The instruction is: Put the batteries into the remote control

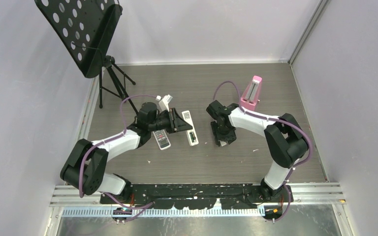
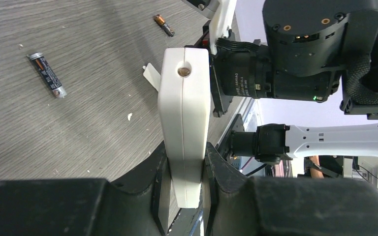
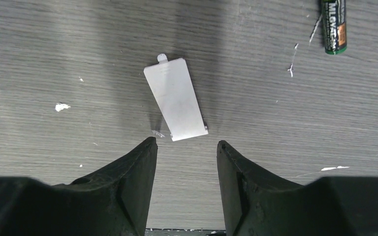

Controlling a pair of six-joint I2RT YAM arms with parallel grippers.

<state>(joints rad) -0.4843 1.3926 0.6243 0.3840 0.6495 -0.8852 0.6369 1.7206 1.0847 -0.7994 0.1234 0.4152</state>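
While left tool (image 2: 184, 164) clamps white remote (image 2: 184, 108), right tool (image 3: 186, 143) points downward.

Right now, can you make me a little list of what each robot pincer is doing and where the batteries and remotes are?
left pincer: shut on a white plastic remote, seen edge-on
right pincer: open, over a flat white plastic cover lying on the grey wood-grain table
batteries: slim dark cylinders loose on the table, two in the left wrist view, one green-labelled in the right wrist view
other remote: short white remote with a dark button panel, lying on the table beside the left arm
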